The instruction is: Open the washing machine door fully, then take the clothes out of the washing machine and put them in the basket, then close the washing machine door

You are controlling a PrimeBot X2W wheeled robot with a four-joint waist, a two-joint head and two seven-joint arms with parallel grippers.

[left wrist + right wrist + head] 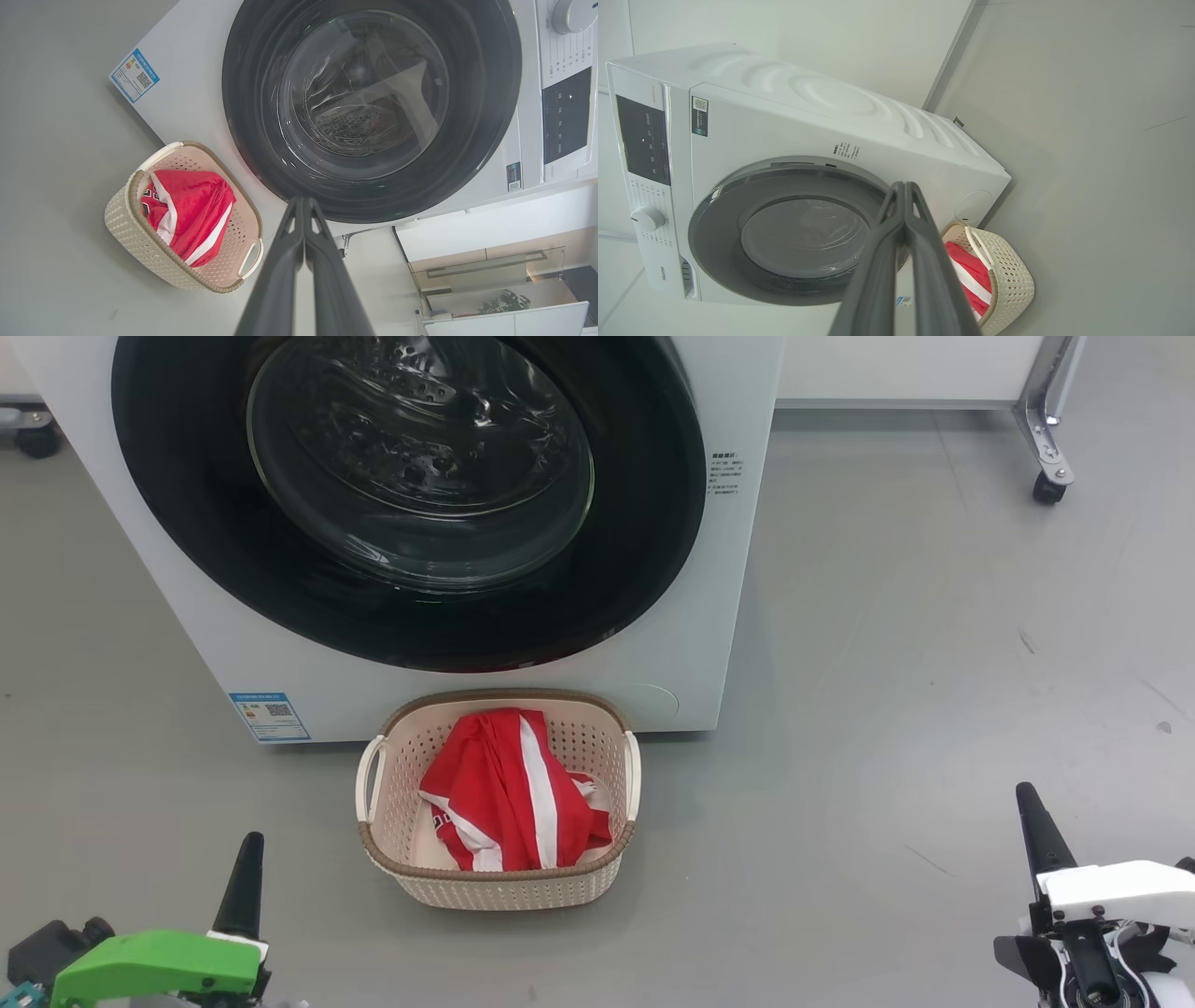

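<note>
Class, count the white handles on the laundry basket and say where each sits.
2. One handle is on the left side of the basket, the other on its right side, as the head view shows. None looks hidden.

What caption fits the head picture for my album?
Red striped clothes sit in the basket before the shut washing machine door.

The left gripper point(248, 859) sits at the lower left of the head view, its two dark fingers point(275, 280) pressed together into a single spike pointing up from a green wrist housing point(159, 966). The right gripper point(1034, 821) stands at the lower right, likewise closed and empty, rising from a white wrist housing point(1116, 882). In both wrist views the finger pairs meet at their tips with nothing between them.
</note>
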